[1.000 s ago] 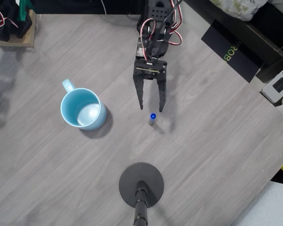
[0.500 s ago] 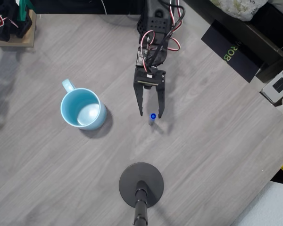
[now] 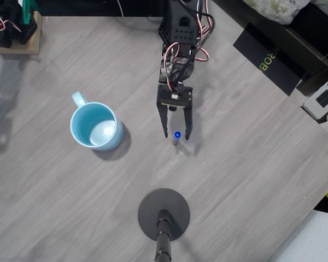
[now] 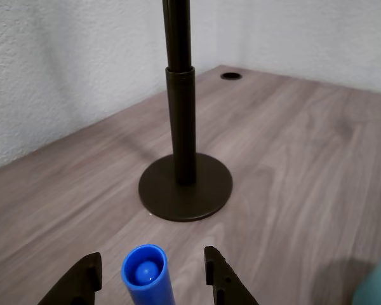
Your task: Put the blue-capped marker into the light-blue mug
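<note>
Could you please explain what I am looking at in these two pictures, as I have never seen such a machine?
It is a small robot arm on a grey wooden table. One picture looks straight down from above; the other comes from a camera riding on the arm's wrist. The arm ends in a two-finger claw, which stands open around a blue-capped marker standing upright on end; it is not gripped yet. To the left from above sits a light-blue mug, upright and empty. The black disc with a pole is a stand.
</note>
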You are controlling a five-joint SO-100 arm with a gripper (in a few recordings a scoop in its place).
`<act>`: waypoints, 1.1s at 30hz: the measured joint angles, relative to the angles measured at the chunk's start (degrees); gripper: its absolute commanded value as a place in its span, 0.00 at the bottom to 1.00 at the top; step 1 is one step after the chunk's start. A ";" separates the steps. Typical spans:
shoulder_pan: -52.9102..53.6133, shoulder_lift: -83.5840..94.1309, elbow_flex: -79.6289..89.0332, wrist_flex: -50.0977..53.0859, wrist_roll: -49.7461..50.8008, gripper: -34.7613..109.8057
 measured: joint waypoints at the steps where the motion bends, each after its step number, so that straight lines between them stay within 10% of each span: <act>1: 0.00 -0.70 0.00 -0.35 0.00 0.42; 8: -1.23 -8.00 -0.09 -7.56 -0.09 0.40; 11: -2.72 -11.16 -0.09 -9.67 -1.58 0.24; 33: 0.09 -15.03 -0.09 -17.40 -1.49 0.24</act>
